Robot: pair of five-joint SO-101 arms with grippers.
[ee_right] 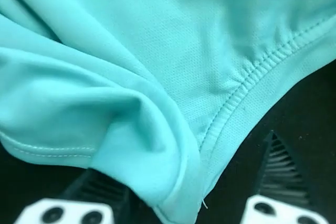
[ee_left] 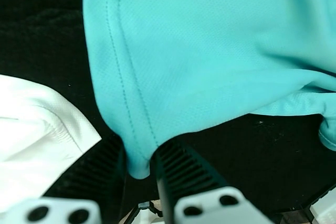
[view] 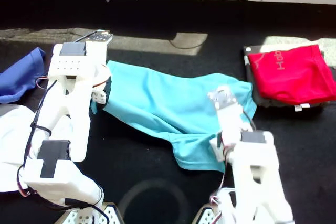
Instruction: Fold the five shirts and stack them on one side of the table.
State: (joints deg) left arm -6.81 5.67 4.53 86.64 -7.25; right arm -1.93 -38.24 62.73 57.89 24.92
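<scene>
A teal shirt (view: 173, 103) lies spread and rumpled across the middle of the black table. My left gripper (view: 100, 100) holds its left corner; in the left wrist view the gripper (ee_left: 139, 166) is shut on the hemmed corner of the teal shirt (ee_left: 210, 51). My right gripper (view: 226, 100) sits over the shirt's right part. In the right wrist view this gripper (ee_right: 189, 182) is open, with a bunched fold and seam of the teal shirt (ee_right: 157, 51) lying between and over its fingers. A red shirt (view: 291, 72) lies folded at the right, on top of a folded black shirt (view: 273, 102).
A blue shirt (view: 21, 74) is heaped at the far left edge. A white shirt (view: 13, 145) lies crumpled at the front left beside the left arm, and the white shirt (ee_left: 37, 140) is close to the left gripper. Bare black table (view: 147, 177) lies in front between the arm bases.
</scene>
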